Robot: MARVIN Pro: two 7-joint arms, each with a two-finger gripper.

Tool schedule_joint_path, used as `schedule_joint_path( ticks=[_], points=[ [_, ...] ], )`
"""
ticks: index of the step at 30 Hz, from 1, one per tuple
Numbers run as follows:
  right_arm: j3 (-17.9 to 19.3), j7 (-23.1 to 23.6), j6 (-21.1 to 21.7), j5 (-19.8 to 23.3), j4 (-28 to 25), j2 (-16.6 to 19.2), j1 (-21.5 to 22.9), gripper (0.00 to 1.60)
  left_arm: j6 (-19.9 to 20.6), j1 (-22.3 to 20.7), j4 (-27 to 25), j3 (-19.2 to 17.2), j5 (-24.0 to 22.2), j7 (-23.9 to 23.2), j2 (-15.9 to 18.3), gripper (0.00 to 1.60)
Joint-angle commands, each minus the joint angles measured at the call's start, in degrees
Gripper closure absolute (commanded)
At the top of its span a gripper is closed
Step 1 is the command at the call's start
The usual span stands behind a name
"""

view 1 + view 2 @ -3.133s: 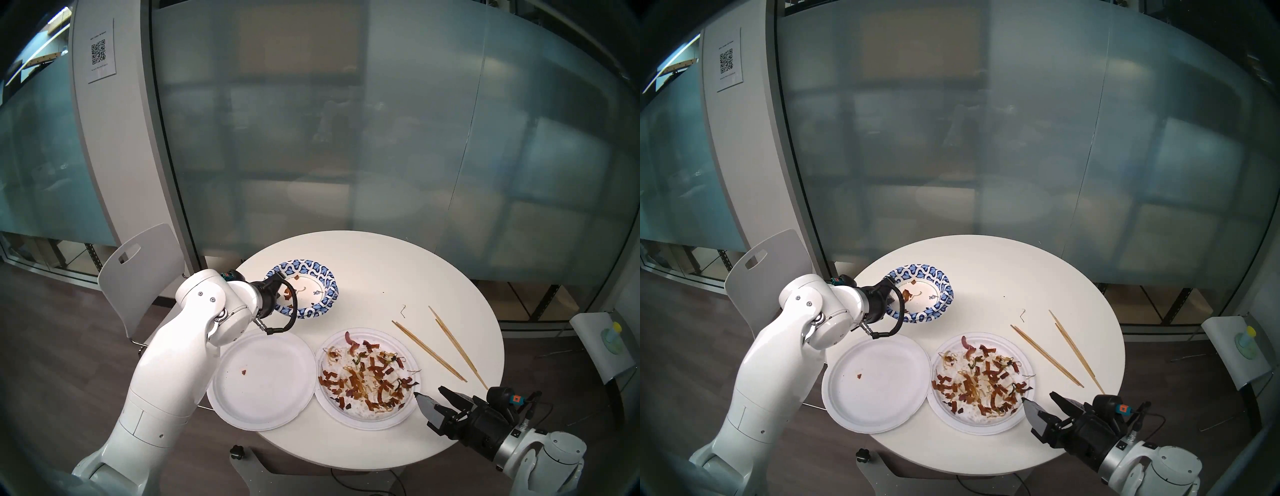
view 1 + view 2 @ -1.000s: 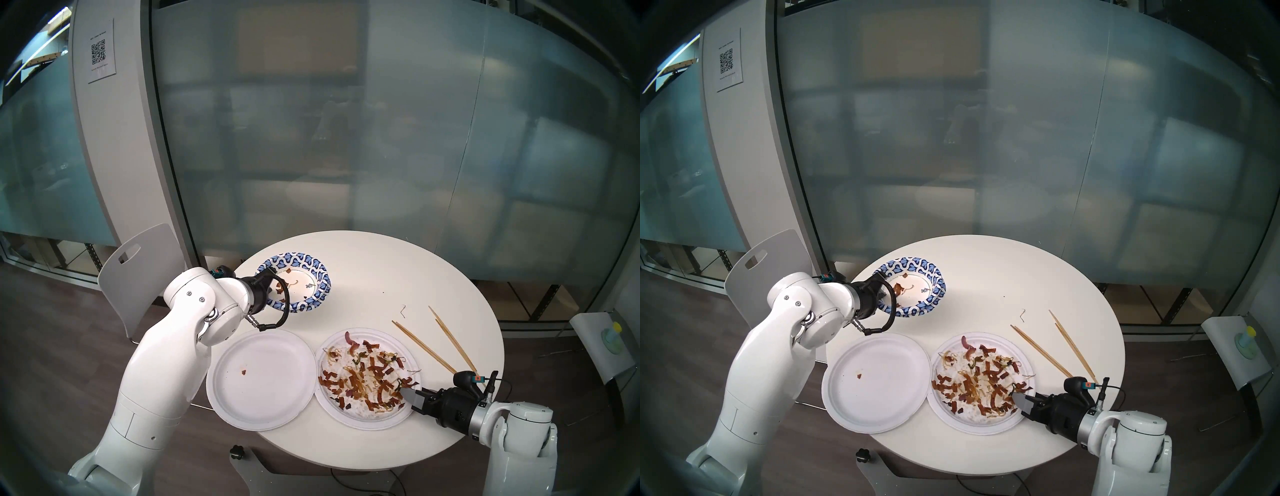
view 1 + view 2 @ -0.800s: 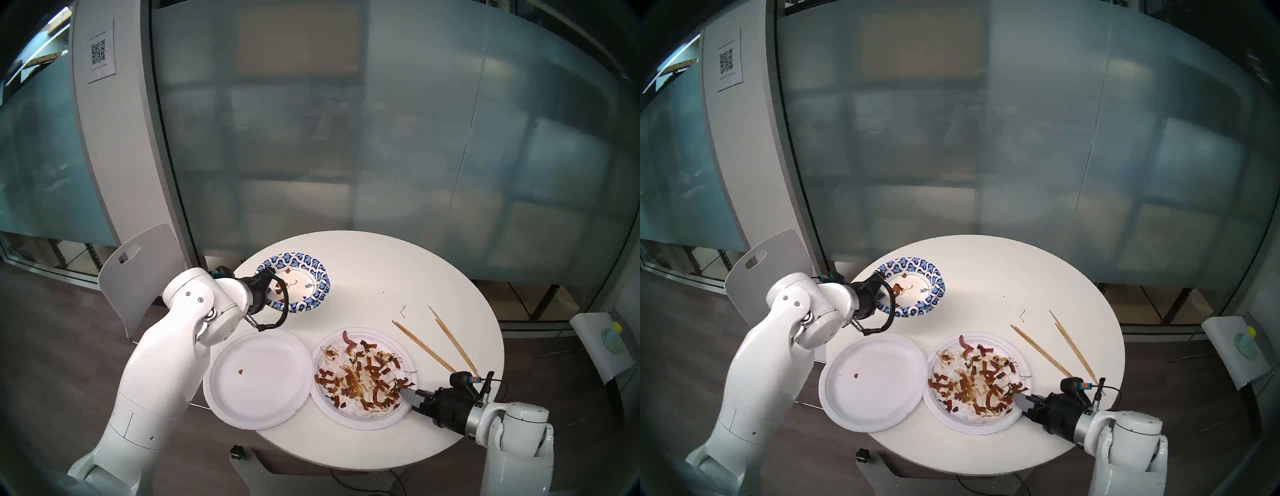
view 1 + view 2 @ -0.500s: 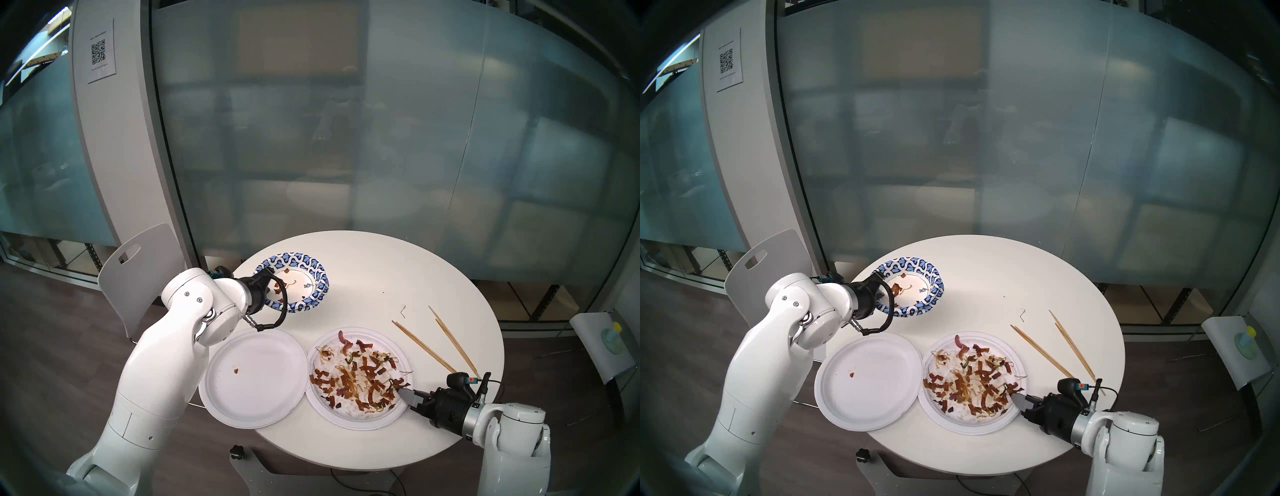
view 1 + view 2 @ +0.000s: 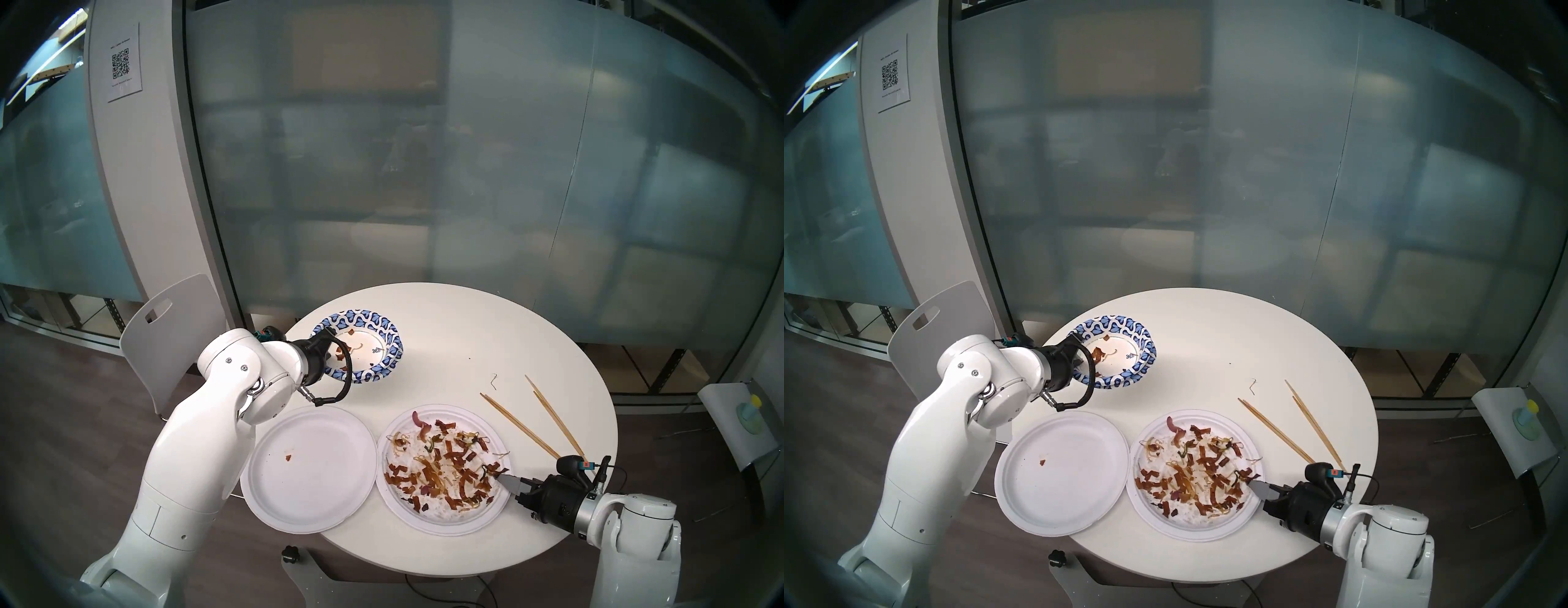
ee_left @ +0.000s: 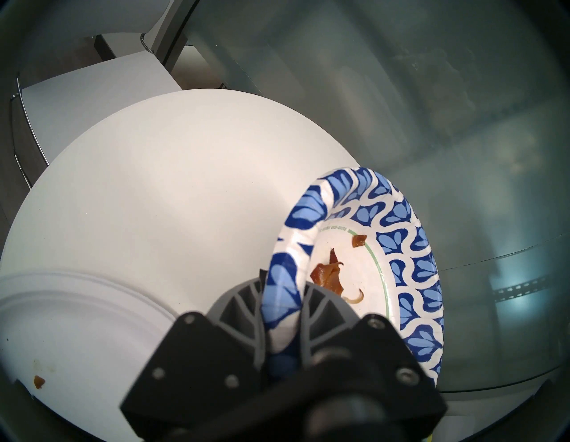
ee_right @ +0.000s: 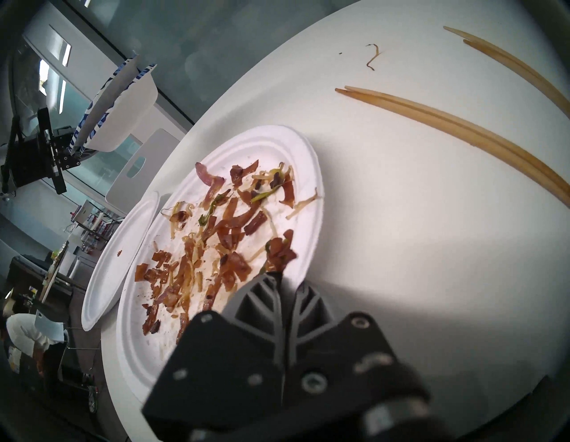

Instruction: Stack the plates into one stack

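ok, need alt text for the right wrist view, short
The right tool is shut on the near rim of a white plate strewn with brown food scraps. A second, nearly clean white plate touches its far side, and two chopstick pairs lie on the white table.

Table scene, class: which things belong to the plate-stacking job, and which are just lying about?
Belong to the job:
blue-patterned plates, held by left gripper
dirty white plate, rim pinched by right gripper
nearly clean white plate

Just lying about:
chopsticks
food scraps
chair
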Motion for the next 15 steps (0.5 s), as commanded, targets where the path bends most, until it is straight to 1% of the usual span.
schedule_joint_path(
  ticks=[1,3,6,7,9,12,14,15],
  points=[
    [0.71,-1.10,-0.78,0.13,-1.38,-1.30,0.10,1.60,-0.15,-0.36,-1.86,0.22,0.24,-0.20,-0.20,1.60],
    [1.17,-1.27,-0.73,0.92,-1.46,-1.66,0.21,1.60,-0.29,-0.28,-2.01,0.25,0.22,-0.13,-0.23,1.60],
    [2.31,-1.39,0.09,4.38,-1.37,-1.78,0.42,1.60,-0.61,-0.25,-2.43,0.15,-0.09,0.16,-0.47,1.60],
    [2.31,-1.39,0.09,4.38,-1.37,-1.78,0.42,1.60,-0.61,-0.25,-2.43,0.15,-0.09,0.16,-0.47,1.60],
    [3.14,-0.78,1.14,6.18,-1.46,-1.60,1.08,1.60,-0.83,-0.49,-3.03,-0.15,-0.83,0.61,-0.86,1.60],
    [3.35,-0.08,2.62,6.85,-2.40,-1.39,1.64,1.60,-0.91,-0.74,-3.63,-0.34,-1.23,0.90,-0.91,1.60],
    [3.70,1.18,5.19,8.75,-2.58,-0.90,2.62,1.60,-1.06,-0.94,-3.88,-0.41,-1.40,1.01,-0.94,1.60],
    [3.77,1.35,5.80,8.95,-2.59,-0.77,2.91,1.60,-1.10,-0.97,-3.93,-0.41,-1.44,1.06,-0.94,1.60]
  ],
)
